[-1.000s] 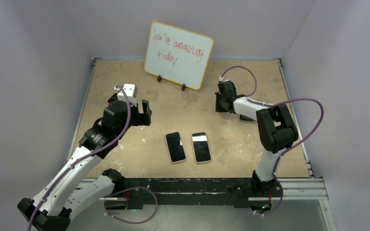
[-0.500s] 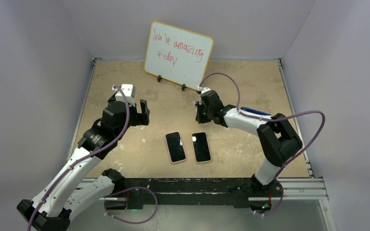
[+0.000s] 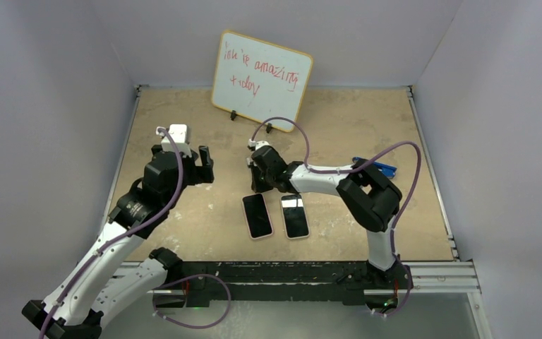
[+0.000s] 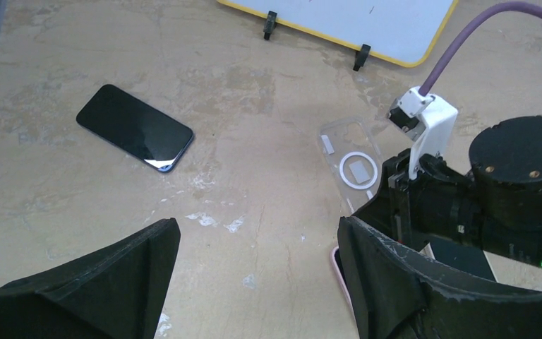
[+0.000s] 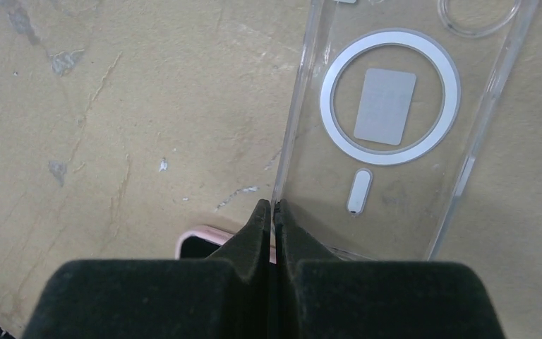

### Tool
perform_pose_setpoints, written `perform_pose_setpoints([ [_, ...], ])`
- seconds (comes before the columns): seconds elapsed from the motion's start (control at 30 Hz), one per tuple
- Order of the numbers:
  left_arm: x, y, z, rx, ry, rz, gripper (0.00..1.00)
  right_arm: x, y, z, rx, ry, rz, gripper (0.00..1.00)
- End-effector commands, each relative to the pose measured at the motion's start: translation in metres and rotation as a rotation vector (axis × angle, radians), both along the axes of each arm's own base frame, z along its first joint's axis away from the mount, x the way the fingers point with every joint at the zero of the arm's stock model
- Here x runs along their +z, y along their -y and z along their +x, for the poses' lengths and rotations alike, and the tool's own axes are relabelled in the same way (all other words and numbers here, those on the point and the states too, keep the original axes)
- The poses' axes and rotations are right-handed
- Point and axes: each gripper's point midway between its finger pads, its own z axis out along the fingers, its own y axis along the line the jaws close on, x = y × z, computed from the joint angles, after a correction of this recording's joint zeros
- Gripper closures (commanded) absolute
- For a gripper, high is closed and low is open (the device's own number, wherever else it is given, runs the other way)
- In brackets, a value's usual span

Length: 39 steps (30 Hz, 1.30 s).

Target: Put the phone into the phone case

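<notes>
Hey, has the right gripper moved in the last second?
Yes. The right gripper swung left, from right of the whiteboard to in front of its middle.

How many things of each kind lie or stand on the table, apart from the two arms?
Black-screened phones: 3
Clear plastic phone case: 1
White board with yellow frame: 1
Blue flat item, partly hidden: 1
Total: 6

the clear case (image 5: pixel 395 141) is running off the right wrist frame at 12 o'clock, the pink-rimmed phone (image 5: pixel 199 244) is mostly hiding behind the right gripper (image 5: pixel 273 206) at 6, and the whiteboard (image 4: pixel 367 18) is getting cropped in the left wrist view
</notes>
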Motion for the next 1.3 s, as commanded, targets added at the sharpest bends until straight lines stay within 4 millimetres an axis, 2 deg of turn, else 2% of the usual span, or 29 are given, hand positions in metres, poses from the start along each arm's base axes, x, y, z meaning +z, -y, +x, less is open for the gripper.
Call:
perform_pose_setpoints([
  [0.0,0.006,-0.008,0.000,0.046,0.024,-0.016,0.14,0.011,-0.015,0.015,-0.077,0.061,0.028,1.00],
  [0.27,0.004,-0.009,0.001,0.064,0.022,-0.022,0.15,0.010,-0.033,0.029,-0.135,0.063,0.102,1.00],
  [0.43,0.000,-0.010,0.001,0.075,0.008,-0.025,0.15,0.010,-0.047,0.037,-0.163,0.047,0.148,0.96],
  [0.67,-0.006,-0.011,0.001,0.087,-0.014,-0.019,0.16,0.029,-0.060,0.039,-0.173,0.038,0.228,0.67],
  [0.8,-0.008,-0.006,0.003,0.077,-0.035,-0.023,0.15,0.046,-0.058,0.023,-0.125,0.012,0.261,0.54],
  [1.03,-0.026,-0.005,0.015,0.137,-0.106,0.002,0.10,0.081,-0.034,-0.002,-0.067,0.058,0.304,0.19],
  [1.2,-0.029,-0.001,0.034,0.202,-0.159,0.007,0.00,0.098,0.000,-0.025,-0.037,0.105,0.283,0.02],
  [1.27,-0.028,-0.002,0.045,0.240,-0.173,0.001,0.00,0.101,0.013,-0.036,-0.035,0.112,0.282,0.01],
])
